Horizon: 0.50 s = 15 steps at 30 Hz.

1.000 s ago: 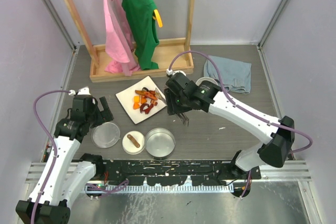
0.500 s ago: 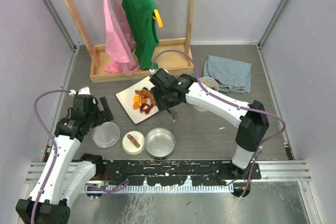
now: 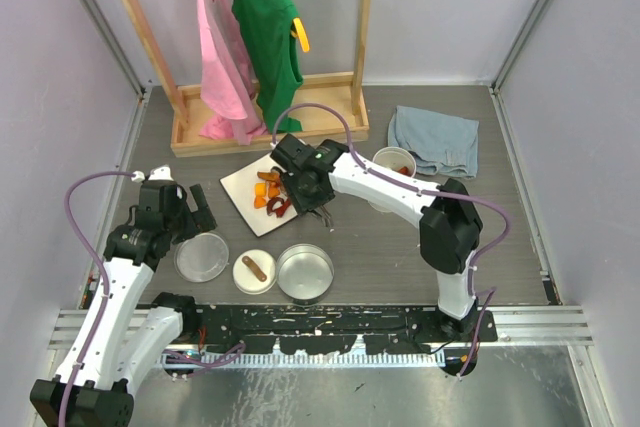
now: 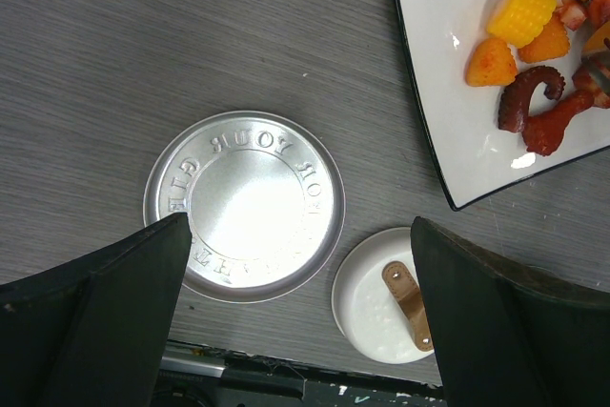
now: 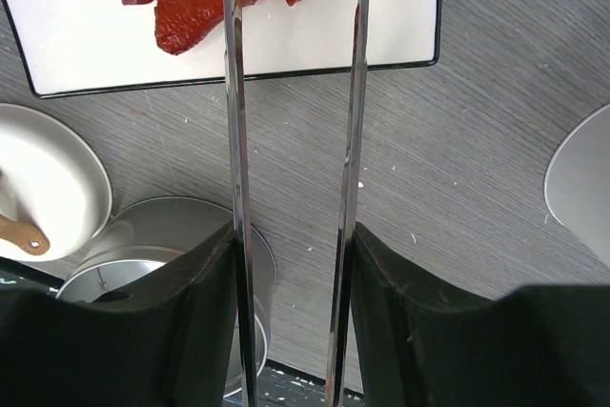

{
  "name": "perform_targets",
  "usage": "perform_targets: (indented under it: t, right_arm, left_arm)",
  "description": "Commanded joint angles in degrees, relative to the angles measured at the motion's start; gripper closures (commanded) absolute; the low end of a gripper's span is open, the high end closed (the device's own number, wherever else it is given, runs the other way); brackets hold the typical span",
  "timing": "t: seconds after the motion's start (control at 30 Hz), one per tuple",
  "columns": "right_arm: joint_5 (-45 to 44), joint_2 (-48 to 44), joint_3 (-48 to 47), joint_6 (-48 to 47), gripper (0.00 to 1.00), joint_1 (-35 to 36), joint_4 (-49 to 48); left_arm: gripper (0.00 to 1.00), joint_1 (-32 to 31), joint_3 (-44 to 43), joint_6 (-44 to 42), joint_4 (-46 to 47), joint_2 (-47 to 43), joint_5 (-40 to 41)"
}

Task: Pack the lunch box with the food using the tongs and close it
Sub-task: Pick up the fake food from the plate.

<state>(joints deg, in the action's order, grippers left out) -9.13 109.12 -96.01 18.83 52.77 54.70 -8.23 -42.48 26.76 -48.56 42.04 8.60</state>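
My right gripper (image 3: 306, 194) (image 5: 293, 331) is shut on the tongs (image 5: 233, 140), one finger pressing the outside of each arm. It hangs over the right corner of the white plate (image 5: 86, 54). The two slim arms stand apart and run out past the top of the right wrist view, above the dark red food (image 5: 191, 16); their tips are hidden. More food (image 4: 521, 11) lies on the plate. The wide tin (image 3: 305, 272), its flat lid (image 4: 245, 205) and a small white lid with a brown handle sit near the front. My left gripper (image 4: 300, 331) hovers open above the two lids.
A white cup (image 3: 392, 162) with some food inside stands right of the plate, next to a folded blue-grey cloth (image 3: 435, 142). A wooden rack (image 3: 265, 127) with pink and green garments stands behind the plate. The arms' base rail (image 3: 320, 322) runs along the front edge.
The right arm has swung left from the table's middle, carrying the tongs over the plate's right corner. The left arm has stayed still.
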Motion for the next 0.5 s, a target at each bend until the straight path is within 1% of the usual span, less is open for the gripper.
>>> perform_targets:
  t: [0.0,0.3,0.47]
  right_arm:
    - [-1.04,-0.63,-2.64,-1.47,0.49,0.26,-0.60]
    - [-2.91,1.08,-3.20,-1.72,0.50,0.23,-0.75]
    - [-2.09,-0.05,-3.45,-1.61,0.60,0.38,-0.25]
  left_arm:
    - [0.01,0.22,-0.48,0.13,2.68,-0.03,0.46]
    - [0.01,0.23,-0.50,0.13,2.63,-0.21,0.52]
    - [0.00,0.23,-0.51,0.13,2.52,-0.29,0.62]
